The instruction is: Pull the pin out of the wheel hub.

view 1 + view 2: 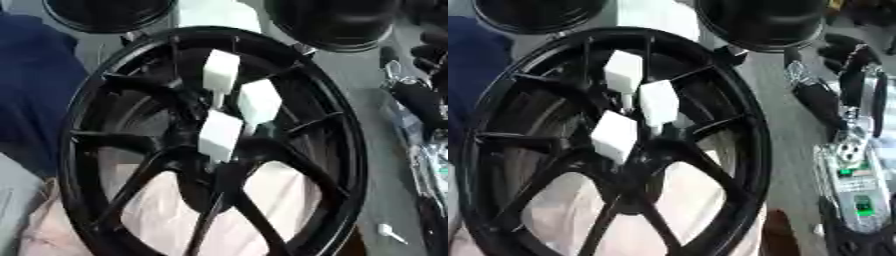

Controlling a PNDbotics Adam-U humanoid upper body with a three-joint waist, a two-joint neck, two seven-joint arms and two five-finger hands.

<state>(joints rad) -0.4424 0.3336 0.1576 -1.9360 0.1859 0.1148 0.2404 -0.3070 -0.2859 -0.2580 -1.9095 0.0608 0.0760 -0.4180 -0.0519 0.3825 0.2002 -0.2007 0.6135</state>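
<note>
Black wheel hub (pixel 210 150) fills your view. Three white pins (pixel 220 135) stand clustered at its centre. Right robot hand (pixel 850 95) hangs just right of the rim, fingers curled, holding nothing. Left unseen.

The wheel hub (pixel 210 145) lies in the middle, three pins (pixel 220 71) standing in its centre close together, two round objects (pixel 763 22) behind it at the far edge, the right hand (pixel 846 75) to its right, and a small item (pixel 391 233) near right.
</note>
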